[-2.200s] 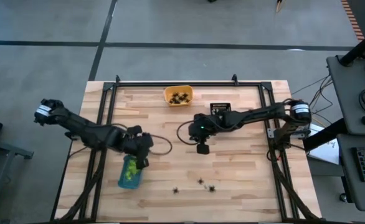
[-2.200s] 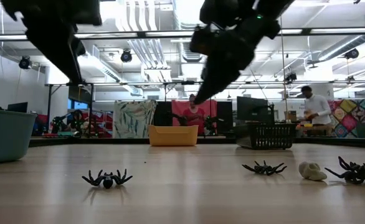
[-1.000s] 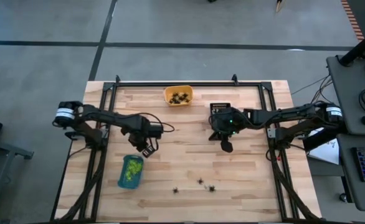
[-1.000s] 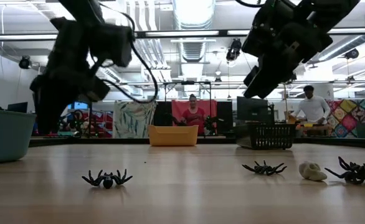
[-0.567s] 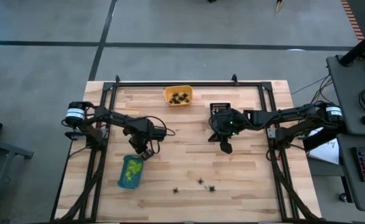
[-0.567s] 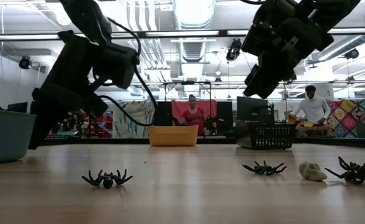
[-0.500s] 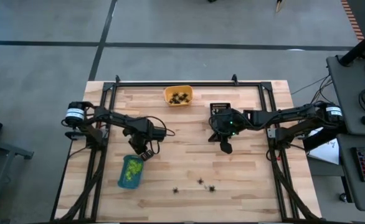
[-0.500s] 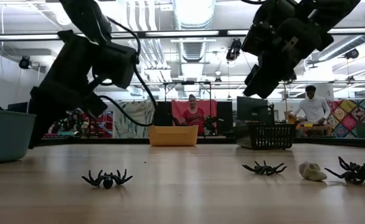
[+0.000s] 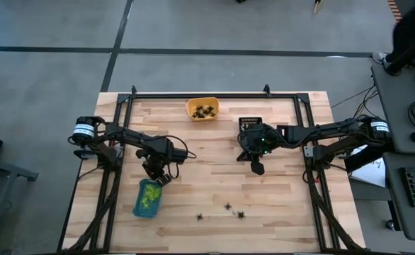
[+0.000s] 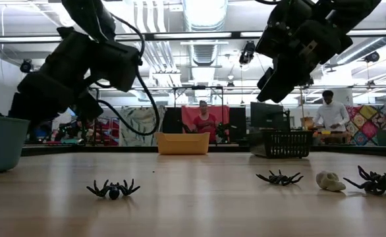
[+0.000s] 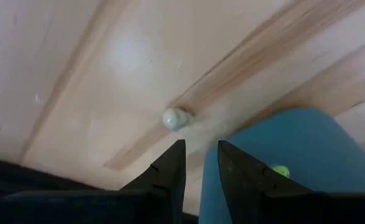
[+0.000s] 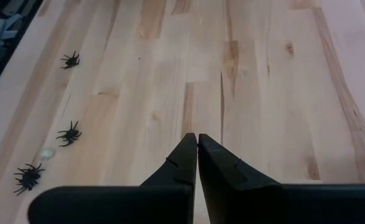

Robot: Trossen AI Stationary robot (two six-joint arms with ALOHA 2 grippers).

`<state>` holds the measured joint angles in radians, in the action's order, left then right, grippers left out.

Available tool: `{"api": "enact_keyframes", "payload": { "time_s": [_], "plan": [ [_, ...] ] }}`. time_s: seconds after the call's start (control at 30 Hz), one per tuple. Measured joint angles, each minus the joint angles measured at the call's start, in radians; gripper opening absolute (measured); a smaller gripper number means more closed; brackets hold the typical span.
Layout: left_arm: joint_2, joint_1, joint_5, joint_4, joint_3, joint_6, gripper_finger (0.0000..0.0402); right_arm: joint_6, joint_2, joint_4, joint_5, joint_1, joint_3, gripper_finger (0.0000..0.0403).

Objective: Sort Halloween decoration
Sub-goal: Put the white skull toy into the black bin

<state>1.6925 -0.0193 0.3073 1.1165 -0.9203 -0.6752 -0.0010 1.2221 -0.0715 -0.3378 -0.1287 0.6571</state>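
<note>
My left gripper (image 11: pixel 200 163), fingers slightly apart and empty, hangs over the blue plastic tray (image 11: pixel 294 149) edge. Closed right gripper (image 12: pixel 197 144) waits mid-table. Probably next: the black plastic spiders (image 12: pixel 69 134).

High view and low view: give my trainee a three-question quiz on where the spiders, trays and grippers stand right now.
1. True or false: the blue tray holds green trinkets.
2. How many black spiders lie loose on the table?
3. The right gripper is: A) shut and empty, B) shut on a spider, C) inside the orange tray.

Key: 1 true; 2 three; 3 A.
</note>
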Motion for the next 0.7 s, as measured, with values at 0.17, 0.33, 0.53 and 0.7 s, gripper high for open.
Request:
{"api": "enact_keyframes", "payload": {
  "time_s": [0.17, 0.33, 0.53, 0.7],
  "plan": [
    [-0.014, -0.010, 0.039, 0.037, 0.000, -0.007, 0.0077, -0.002, 0.000, 0.002, 0.001, 0.000, -0.001, 0.0009],
    [-0.032, -0.014, 0.021, 0.055, 0.000, -0.016, 0.0077, -0.011, 0.001, 0.003, 0.018, 0.000, -0.014, 0.0009],
    [-0.060, -0.013, -0.029, 0.039, 0.000, -0.028, 0.0077, -0.044, 0.001, 0.003, 0.028, 0.000, -0.023, 0.0009],
    [-0.062, -0.010, -0.086, 0.037, 0.000, -0.127, 0.0077, -0.063, 0.001, 0.003, 0.027, -0.001, -0.023, 0.0009]
  ]
}}
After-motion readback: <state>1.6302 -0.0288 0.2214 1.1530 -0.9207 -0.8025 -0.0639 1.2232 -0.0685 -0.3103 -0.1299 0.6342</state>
